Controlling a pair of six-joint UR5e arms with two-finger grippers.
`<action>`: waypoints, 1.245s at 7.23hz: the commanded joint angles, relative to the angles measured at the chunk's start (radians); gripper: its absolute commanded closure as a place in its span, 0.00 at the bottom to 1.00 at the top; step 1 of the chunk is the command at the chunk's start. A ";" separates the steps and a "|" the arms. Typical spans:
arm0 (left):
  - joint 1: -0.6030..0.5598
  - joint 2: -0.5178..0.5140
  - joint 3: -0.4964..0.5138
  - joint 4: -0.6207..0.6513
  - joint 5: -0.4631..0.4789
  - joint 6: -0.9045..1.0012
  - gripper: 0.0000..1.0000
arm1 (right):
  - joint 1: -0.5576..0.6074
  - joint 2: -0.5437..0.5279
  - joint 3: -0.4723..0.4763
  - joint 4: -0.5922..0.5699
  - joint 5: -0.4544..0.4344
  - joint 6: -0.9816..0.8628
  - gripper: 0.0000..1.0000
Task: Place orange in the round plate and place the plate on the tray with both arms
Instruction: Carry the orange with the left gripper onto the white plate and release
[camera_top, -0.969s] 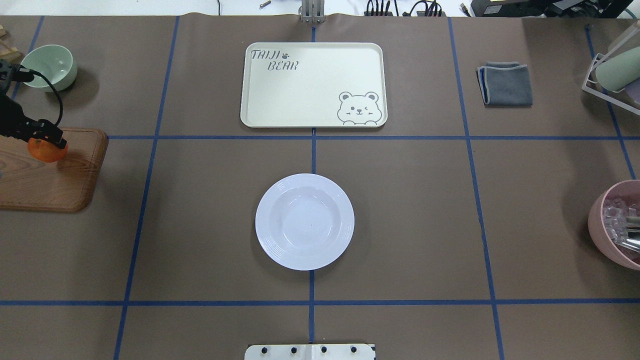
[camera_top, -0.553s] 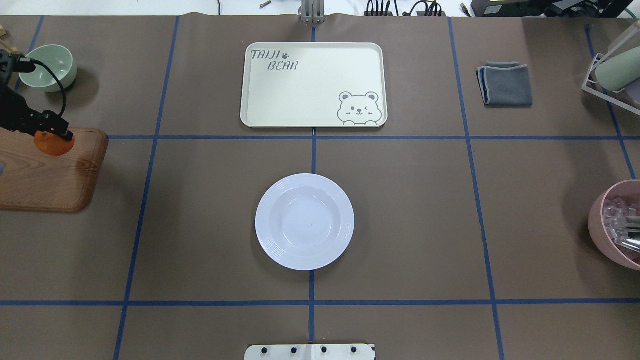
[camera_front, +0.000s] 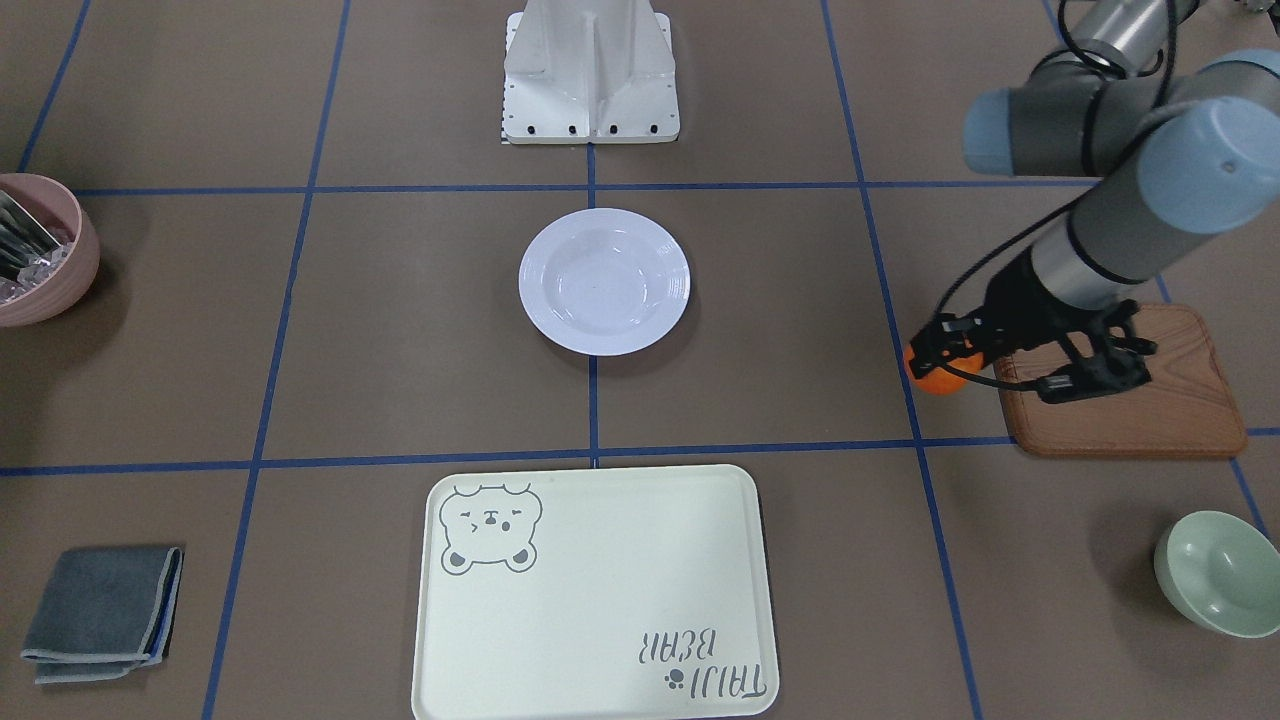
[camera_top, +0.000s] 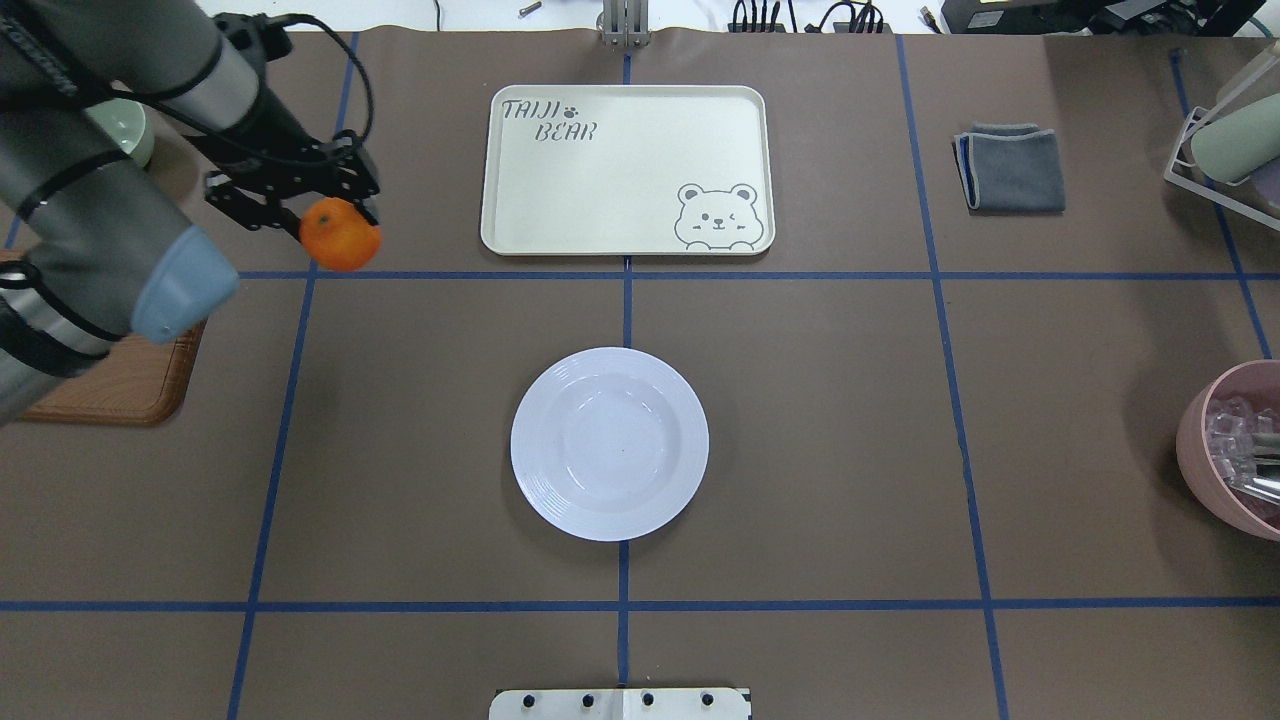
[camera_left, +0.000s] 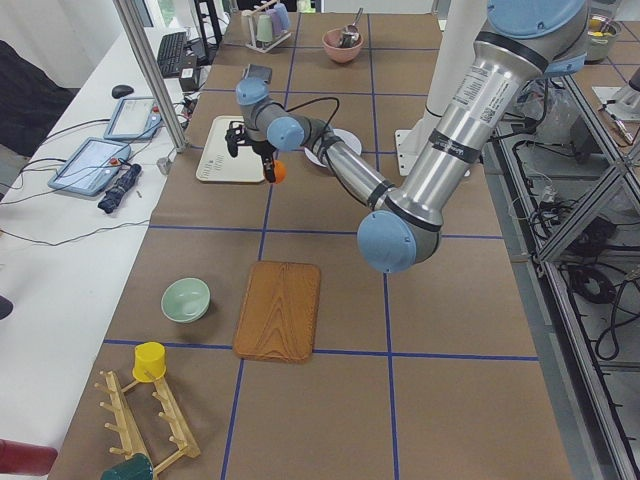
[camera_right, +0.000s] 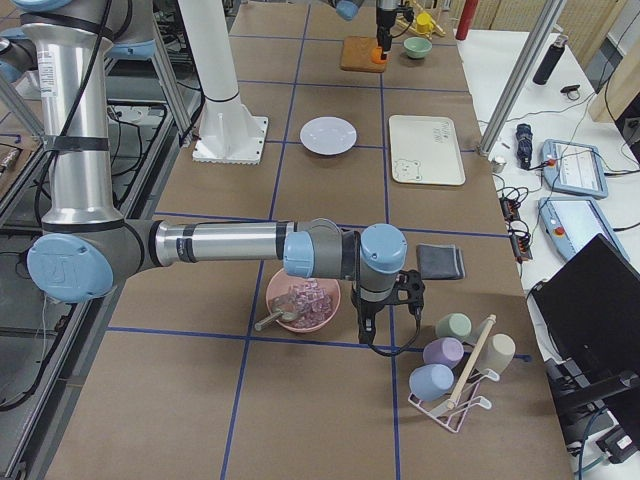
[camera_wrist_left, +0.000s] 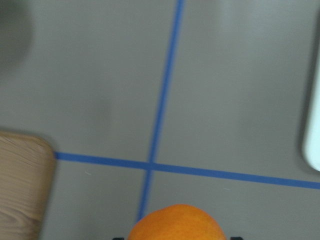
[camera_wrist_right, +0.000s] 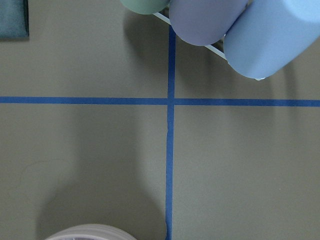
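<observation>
My left gripper (camera_top: 336, 214) is shut on the orange (camera_top: 341, 237) and holds it in the air above the blue tape crossing left of the tray (camera_top: 625, 170). In the front-facing view the orange (camera_front: 934, 374) hangs just off the wooden board's inner edge. The left wrist view shows the orange (camera_wrist_left: 177, 224) at its bottom edge. The white round plate (camera_top: 609, 443) sits empty at the table's centre, well apart from the orange. The tray is empty. My right gripper (camera_right: 371, 326) shows only in the exterior right view, beside the pink bowl; it is open and empty.
A wooden board (camera_top: 130, 385) lies at the left edge, with a pale green bowl (camera_front: 1216, 586) beyond it. A grey folded cloth (camera_top: 1010, 168) lies right of the tray. A pink bowl (camera_top: 1235, 455) and a cup rack (camera_top: 1225, 140) stand at the right edge.
My left arm has swung right and away from the wooden board, carrying the orange from over the board to above the tape crossing left of the tray.
</observation>
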 joint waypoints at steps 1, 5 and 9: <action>0.181 -0.113 0.005 0.013 0.089 -0.238 1.00 | 0.000 0.005 0.001 -0.001 -0.002 0.019 0.00; 0.378 -0.201 0.169 -0.128 0.245 -0.355 1.00 | -0.014 0.013 0.004 -0.001 -0.001 0.023 0.00; 0.419 -0.192 0.185 -0.153 0.248 -0.348 0.03 | -0.017 0.015 0.006 -0.001 0.004 0.023 0.00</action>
